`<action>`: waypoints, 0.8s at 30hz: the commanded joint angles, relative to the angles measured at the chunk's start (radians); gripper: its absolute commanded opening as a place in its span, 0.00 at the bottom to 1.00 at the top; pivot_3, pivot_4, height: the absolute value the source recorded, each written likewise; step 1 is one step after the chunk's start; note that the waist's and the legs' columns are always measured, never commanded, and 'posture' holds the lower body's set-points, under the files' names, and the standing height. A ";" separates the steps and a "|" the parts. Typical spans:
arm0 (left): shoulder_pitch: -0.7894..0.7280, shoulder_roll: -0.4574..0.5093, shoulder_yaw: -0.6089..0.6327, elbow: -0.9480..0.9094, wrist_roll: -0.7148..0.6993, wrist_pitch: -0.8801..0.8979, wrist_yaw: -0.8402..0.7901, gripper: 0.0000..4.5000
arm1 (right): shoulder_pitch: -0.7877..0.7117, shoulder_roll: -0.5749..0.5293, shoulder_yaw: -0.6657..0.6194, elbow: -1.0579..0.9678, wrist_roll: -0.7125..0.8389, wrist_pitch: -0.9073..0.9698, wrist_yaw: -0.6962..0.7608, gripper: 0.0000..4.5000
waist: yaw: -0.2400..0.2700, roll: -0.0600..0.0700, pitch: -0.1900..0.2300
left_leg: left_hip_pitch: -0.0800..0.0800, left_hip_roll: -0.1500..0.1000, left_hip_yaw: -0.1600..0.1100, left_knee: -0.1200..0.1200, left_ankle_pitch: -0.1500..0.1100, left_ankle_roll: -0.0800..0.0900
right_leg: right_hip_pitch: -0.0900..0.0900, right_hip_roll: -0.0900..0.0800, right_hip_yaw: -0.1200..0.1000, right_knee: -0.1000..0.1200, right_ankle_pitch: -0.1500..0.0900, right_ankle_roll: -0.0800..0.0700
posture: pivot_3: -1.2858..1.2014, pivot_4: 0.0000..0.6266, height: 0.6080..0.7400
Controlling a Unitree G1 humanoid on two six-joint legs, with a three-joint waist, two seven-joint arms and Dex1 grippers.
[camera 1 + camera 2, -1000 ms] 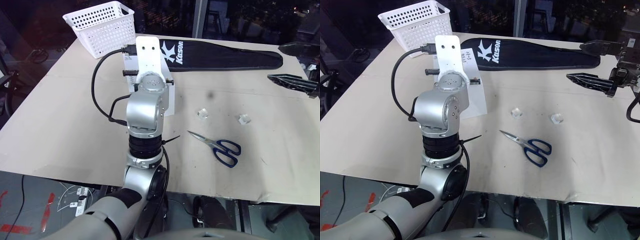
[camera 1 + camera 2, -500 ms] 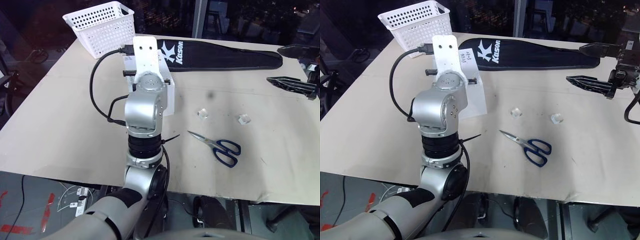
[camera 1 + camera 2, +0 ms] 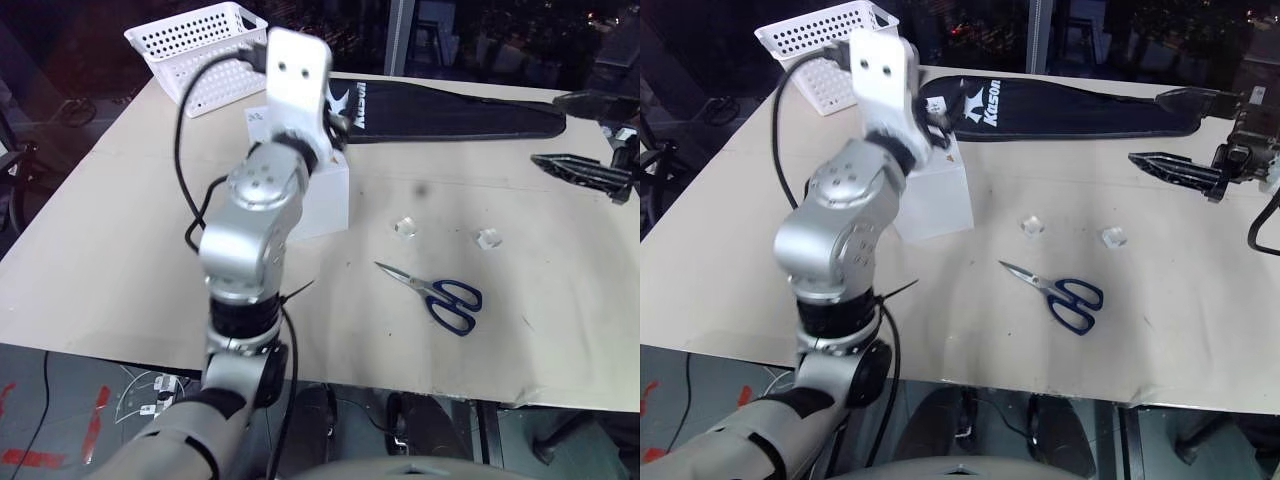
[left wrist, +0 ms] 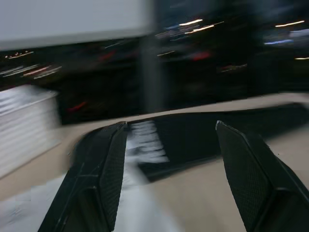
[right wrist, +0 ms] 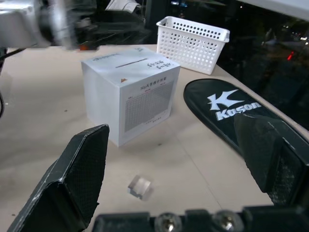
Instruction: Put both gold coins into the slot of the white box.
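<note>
The white box (image 5: 128, 92) stands on the tan table, its slot (image 5: 131, 63) on the top face, dark and uncovered. In the head views my raised left arm hides much of the white box (image 3: 940, 195). My left gripper (image 4: 171, 128) is open with nothing between its fingers, held above the box and pointing at the black bag. Over the table's right side my right gripper (image 3: 550, 128) hangs open and empty, its fingers aimed at the box. The gold coins are out of view.
A white perforated basket (image 3: 195, 50) stands at the far left corner. A long black bag (image 3: 450, 110) lies along the far edge. Two clear blocks (image 3: 405, 226) (image 3: 487, 238) and blue-handled scissors (image 3: 440, 290) lie right of the box.
My left hand has lifted off the box top, swung back and tilted upward, so more of the box shows. The right gripper has kept still.
</note>
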 commanded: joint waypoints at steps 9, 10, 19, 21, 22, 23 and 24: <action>0.444 0.307 0.158 -0.195 -0.399 -0.135 -0.476 0.66 | 0.170 0.017 -0.172 -0.271 0.112 0.081 -0.150 1.00 | 0.000 0.001 0.000 | 0.002 0.000 -0.001 0.003 -0.002 0.004 | 0.002 0.002 -0.001 0.001 0.000 0.000 | 0.52 0.24 1.00; 0.476 0.320 0.168 -0.189 -0.416 -0.147 -0.493 0.66 | 0.189 0.015 -0.186 -0.283 0.115 0.084 -0.157 1.00 | 0.000 0.001 0.000 | 0.002 0.000 0.000 0.003 -0.002 0.004 | 0.002 0.002 -0.001 0.001 0.000 0.000 | 0.52 0.24 1.00; 0.596 0.420 0.264 0.017 -0.463 -0.280 -0.617 0.66 | 0.694 0.061 -0.468 -0.528 -0.004 0.174 -0.263 1.00 | 0.010 0.002 -0.001 | 0.001 0.000 -0.005 0.003 -0.002 0.005 | 0.004 0.002 -0.004 0.000 0.000 0.000 | 0.52 0.24 1.00; 0.632 0.456 0.256 0.019 -0.487 -0.273 -0.670 0.66 | 0.838 0.098 -0.531 -0.578 -0.051 0.163 -0.254 1.00 | 0.006 0.003 -0.002 | 0.002 0.000 -0.005 0.003 -0.003 0.005 | 0.004 0.002 -0.004 -0.001 -0.001 0.000 | 0.52 0.24 1.00; 0.641 0.460 0.253 0.017 -0.496 -0.270 -0.671 0.66 | 0.891 0.114 -0.555 -0.583 -0.064 0.151 -0.245 1.00 | 0.004 0.003 -0.002 | 0.001 0.000 -0.005 0.001 -0.003 0.005 | 0.004 0.001 -0.004 -0.002 -0.001 0.000 | 0.52 0.24 1.00; 0.651 0.480 0.259 0.043 -0.486 -0.291 -0.693 0.66 | 0.948 0.147 -0.563 -0.602 -0.092 0.135 -0.259 1.00 | 0.001 0.004 -0.002 | 0.002 0.000 -0.004 0.002 -0.003 0.005 | 0.005 0.001 -0.004 -0.002 -0.001 0.000 | 0.52 0.24 1.00; 0.660 0.497 0.260 0.063 -0.471 -0.310 -0.712 0.66 | 0.994 0.174 -0.570 -0.613 -0.113 0.119 -0.267 1.00 | 0.000 0.003 -0.002 | 0.002 0.000 -0.003 0.001 -0.003 0.005 | 0.004 0.001 -0.004 -0.002 -0.001 0.001 | 0.52 0.24 1.00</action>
